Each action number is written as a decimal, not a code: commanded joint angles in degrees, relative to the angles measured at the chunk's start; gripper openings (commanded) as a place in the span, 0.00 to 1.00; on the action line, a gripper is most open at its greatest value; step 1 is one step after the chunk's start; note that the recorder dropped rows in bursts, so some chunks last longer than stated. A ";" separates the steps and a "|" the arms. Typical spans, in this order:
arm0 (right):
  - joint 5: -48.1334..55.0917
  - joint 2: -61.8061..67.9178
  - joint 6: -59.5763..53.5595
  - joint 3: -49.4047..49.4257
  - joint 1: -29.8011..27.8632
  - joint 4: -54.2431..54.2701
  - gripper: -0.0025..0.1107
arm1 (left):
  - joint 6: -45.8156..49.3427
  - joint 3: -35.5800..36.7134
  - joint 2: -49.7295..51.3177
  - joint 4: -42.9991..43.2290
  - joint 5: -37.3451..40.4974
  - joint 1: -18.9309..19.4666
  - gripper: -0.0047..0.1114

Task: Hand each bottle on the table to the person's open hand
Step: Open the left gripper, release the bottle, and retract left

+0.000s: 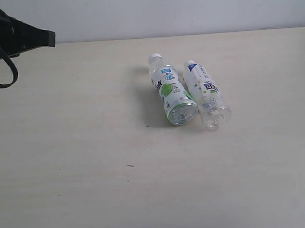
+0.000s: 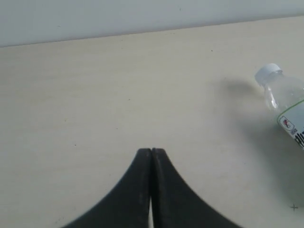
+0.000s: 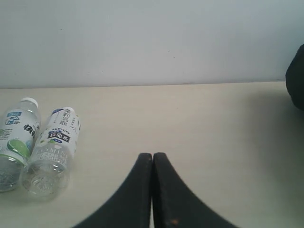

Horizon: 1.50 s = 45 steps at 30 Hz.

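Observation:
Two clear bottles lie side by side on the pale beige table (image 1: 68,147), caps pointing to the far wall. One has a white-green-blue label (image 1: 171,91) (image 3: 14,137) (image 2: 285,102). The other carries a white-blue label (image 1: 206,94) (image 3: 52,147). My left gripper (image 2: 151,151) is shut and empty, hovering at the far left (image 1: 48,38), well away from the bottles. My right gripper (image 3: 152,155) is shut on nothing and does not show in the exterior view. The pink-label bottle, the apple-label bottle and any open hand are out of view.
A white wall (image 1: 164,13) runs along the table's far edge. A black cable loop (image 1: 3,74) hangs under the left arm. A dark shape (image 3: 297,76) shows at the edge of the right wrist view.

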 commanded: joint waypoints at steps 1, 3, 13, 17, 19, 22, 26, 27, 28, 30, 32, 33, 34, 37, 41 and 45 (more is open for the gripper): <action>-0.28 -0.29 -0.06 0.23 -0.26 -0.12 0.02 | 4.68 0.30 -0.50 -5.34 -0.49 0.11 0.04; -0.28 -0.29 -0.06 0.23 -0.26 -0.12 0.02 | 6.05 0.30 -0.37 -7.54 -0.49 0.11 0.04; -0.28 -0.29 -0.06 0.23 -0.26 -0.12 0.02 | 10.01 0.20 3.04 -11.75 2.40 0.11 0.04; -0.28 -0.29 -0.06 0.23 -0.26 -0.12 0.02 | 16.96 -0.40 4.45 -18.15 3.03 0.11 0.04; -0.28 -0.29 -0.06 0.23 -0.26 -0.12 0.02 | 22.83 -2.21 5.77 -23.27 5.81 0.11 0.04; -0.28 -0.29 -0.06 0.23 -0.26 -0.12 0.02 | 30.26 -6.04 8.34 -29.51 13.79 0.11 0.04; -0.28 -0.29 -0.06 0.23 -0.26 -0.12 0.02 | 31.63 -10.07 11.82 -31.17 22.59 0.11 0.04; -0.28 -0.29 -0.06 0.23 -0.26 -0.12 0.02 | 31.63 -10.52 12.53 -31.17 23.87 0.11 0.04; -0.28 -0.29 -0.06 0.23 -0.26 -0.12 0.02 | 31.63 -10.64 13.07 -31.17 24.57 0.11 0.04; -0.28 -0.29 -0.06 0.23 -0.26 -0.12 0.02 | 31.63 -10.64 13.65 -31.86 24.56 0.11 0.04; -0.28 -0.29 -0.06 0.23 -0.26 -0.12 0.02 | 31.63 -10.64 13.85 -33.09 24.44 0.11 0.04; -0.28 -0.29 -0.06 0.23 -0.26 -0.12 0.02 | 31.63 -10.64 13.84 -33.75 24.21 0.11 0.04; -0.28 -0.29 -0.06 0.23 -0.26 -0.12 0.02 | 31.93 -10.64 13.84 -34.21 24.02 0.11 0.04; -0.28 -0.29 -0.06 0.23 -0.26 -0.12 0.02 | 32.68 -10.64 13.84 -34.64 24.02 0.11 0.04; -0.28 -0.29 -0.06 0.23 -0.26 -0.12 0.02 | 32.68 -10.64 13.84 -34.64 24.02 0.11 0.04; -0.28 -0.29 -0.06 0.23 -0.26 -0.12 0.02 | 32.49 -10.64 13.84 -34.71 23.91 0.11 0.04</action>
